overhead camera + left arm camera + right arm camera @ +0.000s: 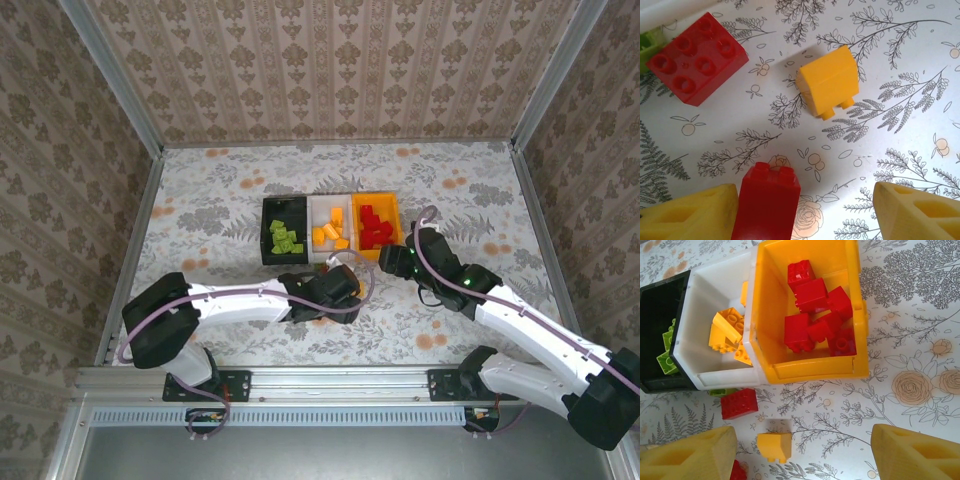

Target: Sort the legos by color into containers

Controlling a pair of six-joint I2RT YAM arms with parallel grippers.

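Legos point(812, 315) mostly binned, strays on the table point(900, 60).
Left claw point(805, 215) and right claw point(802, 450) gape empty; we'd pinch this light, rigid, slick red brick point(766, 202) across its flat sides.

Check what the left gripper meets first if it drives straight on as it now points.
Likely the small red brick, already between the open fingers of the left gripper, close beside one finger. Past it lies the table; depth is unclear.
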